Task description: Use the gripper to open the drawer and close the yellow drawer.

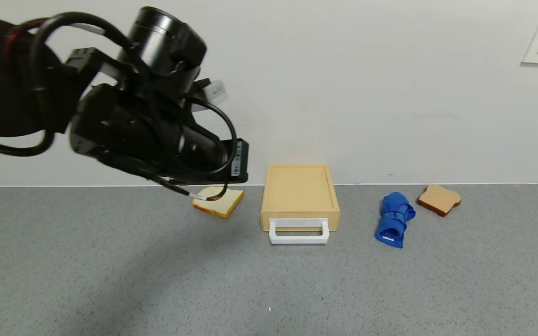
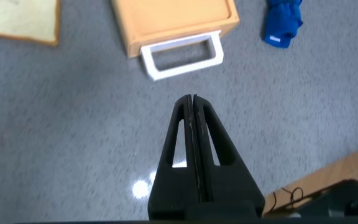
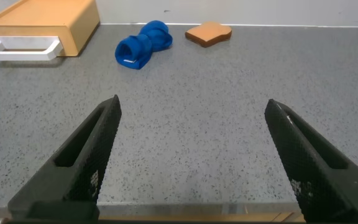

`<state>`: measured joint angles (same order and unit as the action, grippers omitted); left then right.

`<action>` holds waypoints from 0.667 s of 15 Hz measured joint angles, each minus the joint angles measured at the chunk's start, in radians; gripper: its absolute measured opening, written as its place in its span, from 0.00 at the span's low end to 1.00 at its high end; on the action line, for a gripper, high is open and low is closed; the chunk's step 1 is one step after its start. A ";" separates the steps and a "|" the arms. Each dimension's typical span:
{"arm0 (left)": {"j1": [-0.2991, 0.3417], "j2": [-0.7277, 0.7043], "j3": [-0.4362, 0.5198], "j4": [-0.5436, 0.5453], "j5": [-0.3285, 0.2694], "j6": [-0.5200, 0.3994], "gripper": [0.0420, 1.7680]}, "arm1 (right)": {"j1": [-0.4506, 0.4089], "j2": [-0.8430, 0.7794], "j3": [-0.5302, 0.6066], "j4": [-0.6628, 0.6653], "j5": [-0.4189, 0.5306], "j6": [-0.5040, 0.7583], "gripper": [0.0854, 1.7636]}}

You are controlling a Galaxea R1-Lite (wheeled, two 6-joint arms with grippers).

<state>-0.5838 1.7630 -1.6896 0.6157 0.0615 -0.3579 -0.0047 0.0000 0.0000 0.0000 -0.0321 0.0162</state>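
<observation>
above the table point(image 1: 110, 280), left gripper point(image 2: 192, 99) jaws pressed together, drawer point(image 1: 300, 191) closed

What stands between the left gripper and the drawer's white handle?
Nothing visible. In the left wrist view, only bare grey counter lies between the left gripper, fingers shut, and the white loop handle of the pale yellow plastic drawer box.

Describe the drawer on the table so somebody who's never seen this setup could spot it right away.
Look along the white wall where it meets the grey table. About midway sits the drawer, a flat pale yellow-tan box, between a bread slice on its left and a rolled blue cloth on its right. It alone has a white loop handle, which faces the robot.
</observation>
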 joint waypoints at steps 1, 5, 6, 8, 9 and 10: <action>0.010 -0.052 0.061 -0.001 -0.010 0.011 0.04 | 0.000 0.000 0.000 0.000 0.000 0.000 0.96; 0.034 -0.273 0.331 -0.071 -0.030 0.033 0.40 | 0.000 0.000 0.000 0.000 0.000 0.000 0.96; 0.036 -0.327 0.399 -0.105 -0.041 0.054 0.46 | 0.000 0.000 0.000 0.000 0.000 0.000 0.96; 0.048 -0.447 0.531 -0.178 -0.089 0.107 0.58 | 0.000 0.000 0.000 0.000 0.000 0.000 0.96; 0.057 -0.506 0.584 -0.202 -0.116 0.130 0.62 | 0.000 0.000 0.000 0.000 0.000 0.000 0.96; 0.070 -0.565 0.628 -0.217 -0.138 0.155 0.66 | 0.000 0.000 0.000 0.000 0.000 0.000 0.96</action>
<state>-0.5143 1.1983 -1.0617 0.3991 -0.0768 -0.2026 -0.0047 0.0000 0.0000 0.0000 -0.0321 0.0164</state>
